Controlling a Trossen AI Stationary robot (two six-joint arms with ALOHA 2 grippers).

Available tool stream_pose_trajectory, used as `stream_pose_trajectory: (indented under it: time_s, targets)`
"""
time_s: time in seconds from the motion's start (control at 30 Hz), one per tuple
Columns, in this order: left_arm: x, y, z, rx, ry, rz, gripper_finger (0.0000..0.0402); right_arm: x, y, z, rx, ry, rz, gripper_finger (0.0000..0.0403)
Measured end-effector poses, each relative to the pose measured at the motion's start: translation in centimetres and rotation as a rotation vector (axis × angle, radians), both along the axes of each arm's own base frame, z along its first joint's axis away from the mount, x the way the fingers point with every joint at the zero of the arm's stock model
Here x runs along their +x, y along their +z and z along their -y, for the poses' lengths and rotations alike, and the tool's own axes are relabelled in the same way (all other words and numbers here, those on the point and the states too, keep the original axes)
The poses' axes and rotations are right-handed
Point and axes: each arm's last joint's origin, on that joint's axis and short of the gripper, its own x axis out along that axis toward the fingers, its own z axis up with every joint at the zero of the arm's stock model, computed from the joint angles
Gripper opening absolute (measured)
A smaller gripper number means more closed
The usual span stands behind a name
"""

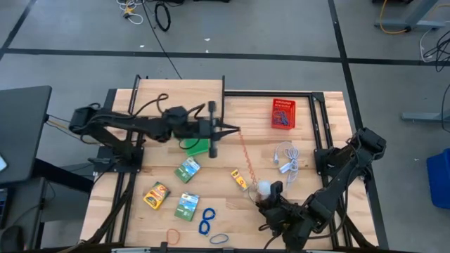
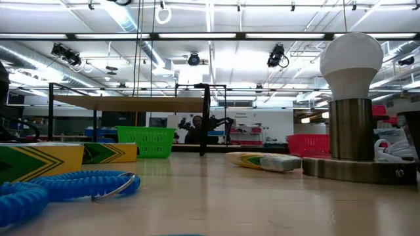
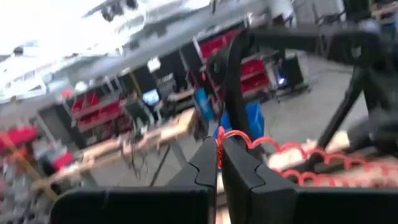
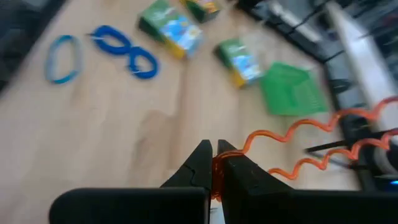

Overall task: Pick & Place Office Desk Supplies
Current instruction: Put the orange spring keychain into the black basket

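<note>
The left gripper (image 1: 234, 130) is clamped down on one end of an orange coiled cord (image 1: 245, 156), a springy plastic spiral like an old phone cord. Both dark fingers pinch it tight above the middle of the slatted wooden table (image 1: 309, 133), right next to the green mesh basket (image 1: 197, 146). The cord runs stretched across the table to the right gripper (image 1: 261, 202), which is squeezed shut on the other end near the table's front edge, close to a white ball-shaped lamp (image 1: 264, 187) on a metal base.

Loose stuff on the wood: three glossy printed packets, two green (image 1: 187, 169) (image 1: 187, 206) and one yellow (image 1: 157, 195), all flat little rectangles. In front of them there's a blue coiled loop (image 1: 206, 221) twisted into a figure eight, plus a thin light-blue band (image 1: 219, 239) and an orange band (image 1: 173, 235). A small yellow packet (image 1: 240, 180) lies just beside the cord. The red mesh basket (image 1: 283, 114) sits at the far right side, and a white cord (image 1: 287, 159) is piled up near it.
</note>
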Motion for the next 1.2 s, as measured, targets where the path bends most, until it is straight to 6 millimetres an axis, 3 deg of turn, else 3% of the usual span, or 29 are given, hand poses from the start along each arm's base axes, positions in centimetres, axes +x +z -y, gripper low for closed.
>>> stream_pose_trajectory:
  time_s: [0.17, 0.33, 0.5, 0.77, 0.93, 1.2]
  targets:
    - [-3.8, -4.8, -0.1, -0.089, 0.025, -0.089, 0.0011, -0.3, -0.3, -0.3, 0.145, 0.005, -0.093, 0.0010]
    - [-6.4, -8.1, -0.1, -0.146, 0.016, -0.091, 0.0011, -1.0, -0.7, -0.6, 0.261, -0.011, -0.191, 0.0010]
    - [-6.8, -8.7, 0.1, -0.162, -0.048, -0.070, 0.0010, -1.0, -0.7, -0.4, 0.268, -0.035, -0.198, 0.0010]
    - [-6.0, -8.0, 1.8, -0.162, -0.350, -0.083, 0.0026, 0.0, -0.6, 0.6, 0.182, -0.068, -0.128, 0.0009]
    - [-5.9, -7.8, 2.7, -0.175, -0.410, -0.093, 0.0075, 0.6, -0.6, 1.1, 0.162, -0.060, -0.134, 0.0008]
    - [-5.8, -8.2, 2.7, -0.218, -0.366, -0.136, 0.0225, 0.5, -0.6, 1.0, 0.175, -0.054, -0.147, 0.0008]
